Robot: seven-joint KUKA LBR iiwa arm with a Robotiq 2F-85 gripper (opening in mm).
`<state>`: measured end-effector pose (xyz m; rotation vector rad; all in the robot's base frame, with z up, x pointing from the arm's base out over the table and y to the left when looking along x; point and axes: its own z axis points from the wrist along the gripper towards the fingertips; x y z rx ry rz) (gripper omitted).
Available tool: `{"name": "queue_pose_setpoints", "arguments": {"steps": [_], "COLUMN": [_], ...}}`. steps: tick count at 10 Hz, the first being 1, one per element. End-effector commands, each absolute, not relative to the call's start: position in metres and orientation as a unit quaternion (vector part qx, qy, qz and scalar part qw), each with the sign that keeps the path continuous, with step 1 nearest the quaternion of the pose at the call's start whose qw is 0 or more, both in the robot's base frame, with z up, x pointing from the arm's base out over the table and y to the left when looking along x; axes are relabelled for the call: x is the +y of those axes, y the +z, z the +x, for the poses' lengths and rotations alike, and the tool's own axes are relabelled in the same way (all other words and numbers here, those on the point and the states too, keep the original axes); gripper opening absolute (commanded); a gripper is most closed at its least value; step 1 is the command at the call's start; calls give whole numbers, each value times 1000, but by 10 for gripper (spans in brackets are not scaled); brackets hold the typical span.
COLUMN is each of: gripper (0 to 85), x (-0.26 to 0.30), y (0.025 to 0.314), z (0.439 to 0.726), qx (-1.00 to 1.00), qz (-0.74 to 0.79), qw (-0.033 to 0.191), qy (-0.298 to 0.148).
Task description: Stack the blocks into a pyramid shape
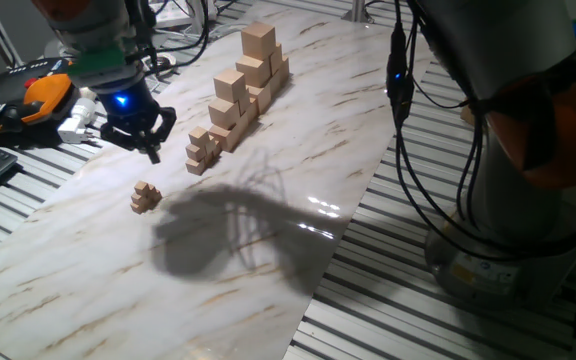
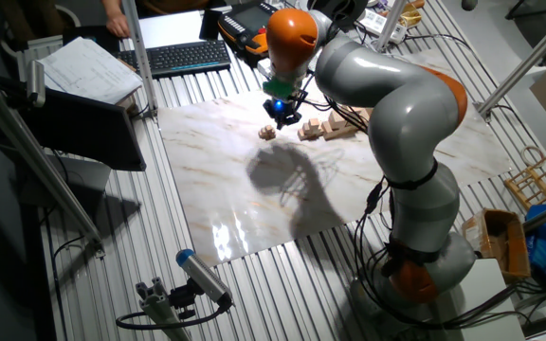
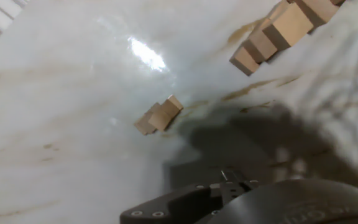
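2 table cameras at roughly right angles, 1 hand-mounted

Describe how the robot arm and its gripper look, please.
The arm is made of rounded light-grey segments with orange bands at the joints. A black cable runs along it. The gripper is black with two short jaws, and a blue light glows just above it, under a green ring.

Big pale cube stacks (image 1: 240, 90) stepped on marble table (image 1: 268, 260); keyboard (image 2: 176, 57), maybe papers (image 2: 88, 68) at far edge.

Robotics lab: slotted aluminium workbench (image 2: 282, 284).
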<state>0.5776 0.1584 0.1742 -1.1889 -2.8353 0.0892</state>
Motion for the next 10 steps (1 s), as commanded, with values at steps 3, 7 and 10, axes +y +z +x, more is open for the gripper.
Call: {"name": "queue_pose_setpoints", "arguments": {"steps": [3, 7, 10], "gripper": [0, 0, 0], "x": [156, 159, 164], "y": [174, 173, 171], "z": [578, 581, 583], "qx": [-995, -995, -995], "qz": [93, 92, 92], "qw": [5, 8, 8], "qy": [35, 35, 26]}}
